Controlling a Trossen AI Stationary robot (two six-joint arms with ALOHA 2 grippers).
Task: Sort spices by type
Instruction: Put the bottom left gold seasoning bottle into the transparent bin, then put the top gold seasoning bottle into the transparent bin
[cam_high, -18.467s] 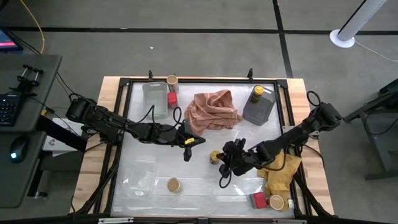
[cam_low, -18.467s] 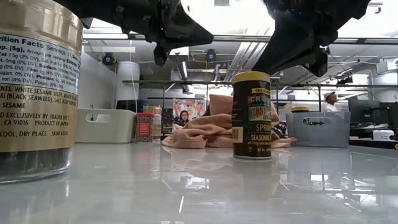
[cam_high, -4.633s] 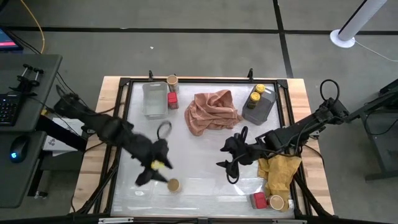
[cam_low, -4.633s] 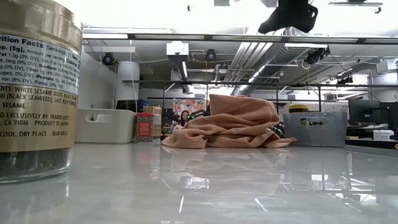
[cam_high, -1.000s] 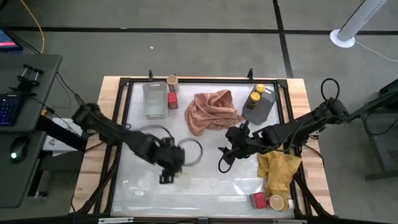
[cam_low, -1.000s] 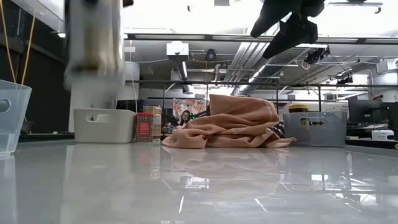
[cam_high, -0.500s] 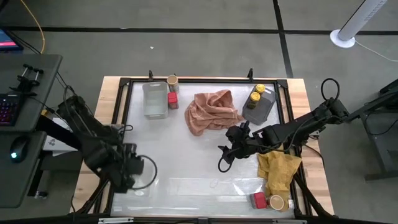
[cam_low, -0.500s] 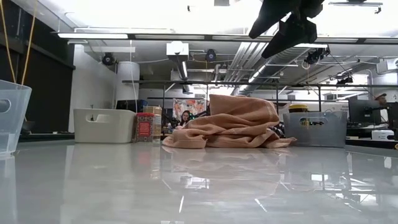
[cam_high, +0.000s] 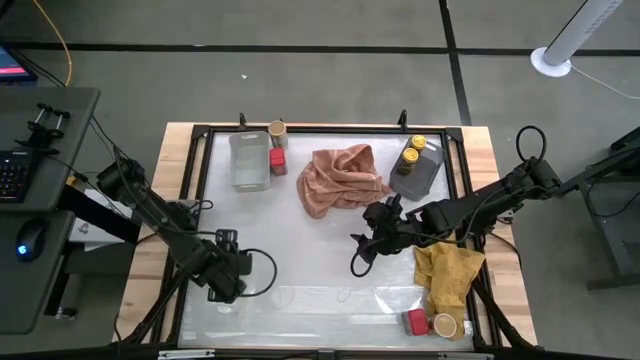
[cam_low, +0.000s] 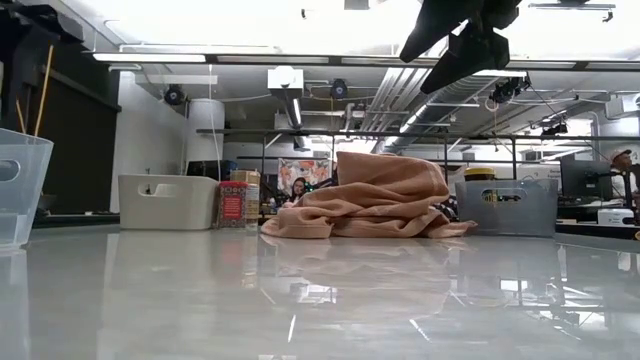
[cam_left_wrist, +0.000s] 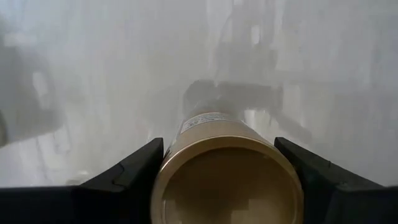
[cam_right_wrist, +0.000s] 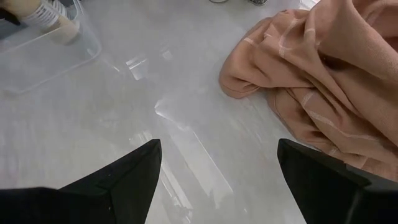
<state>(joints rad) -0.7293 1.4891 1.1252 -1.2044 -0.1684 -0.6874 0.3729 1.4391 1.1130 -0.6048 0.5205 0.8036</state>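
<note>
My left gripper hangs at the table's near left over the clear tray, pointing down and shut on a tan-lidded spice jar. My right gripper hovers open above the middle of the table, beside the pink cloth, with nothing between its fingers. Another tan-lidded jar and a red box stand at the far edge. Two yellow-lidded jars stand in the grey tray. A red box and a tan-lidded jar sit near right. My left gripper pinches the jar's upper wall, just under the tan lid, between its two fingers, one on each side. The fingers come from above, pointing down. The jar stands upright below them, lid up; whether its base touches the clear tray I cannot tell.
A whitish tray stands far left. A yellow cloth lies near right under my right arm. A dark frame runs around the glossy table top. Bare table top lies between the two grippers.
My left gripper has carried the jar toward the table's left edge and down, and has turned a lot; the jar has left the low view. It now hangs over the clear tray.
</note>
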